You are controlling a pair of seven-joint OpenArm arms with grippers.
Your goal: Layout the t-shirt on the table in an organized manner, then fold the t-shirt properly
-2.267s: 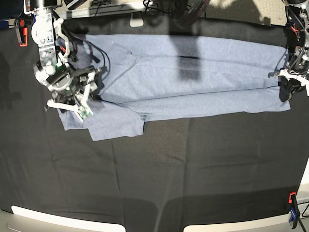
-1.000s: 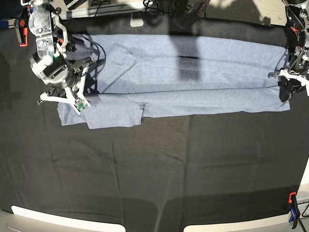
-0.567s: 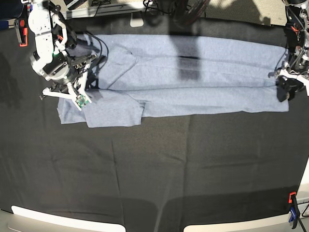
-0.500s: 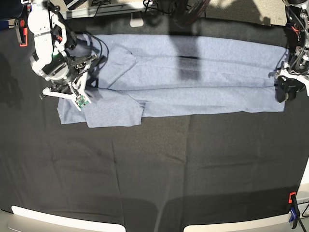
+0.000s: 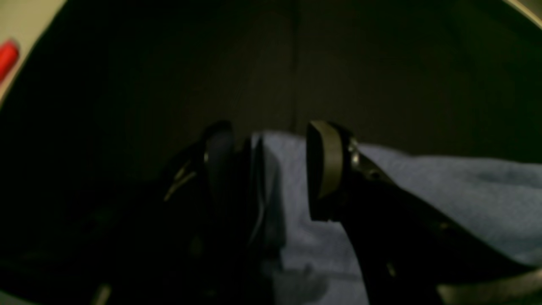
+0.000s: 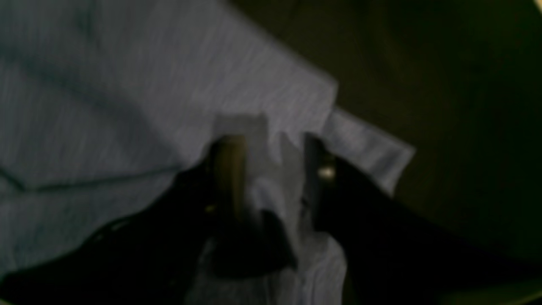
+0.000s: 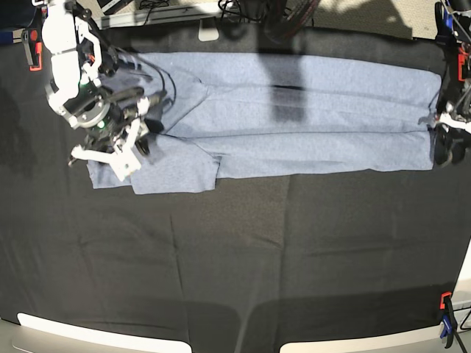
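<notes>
The light blue-grey t-shirt lies as a long folded band across the far part of the black-clothed table, a sleeve sticking out at its left end. No lettering shows. My right gripper is over that sleeve. In the right wrist view its jaws are apart with shirt fabric lying below them. My left gripper is at the shirt's right end. In the left wrist view its jaws stand apart around the shirt's edge.
An orange clamp sits at the table's far left edge and a red and blue clamp at the near right edge. Cables and gear lie beyond the back edge. White curved parts line the front edge.
The sleeve end was drawn up and left, flattening the shirt. My right gripper has since risen slightly over the sleeve. My left gripper has moved slightly right and up, its jaws opening.
</notes>
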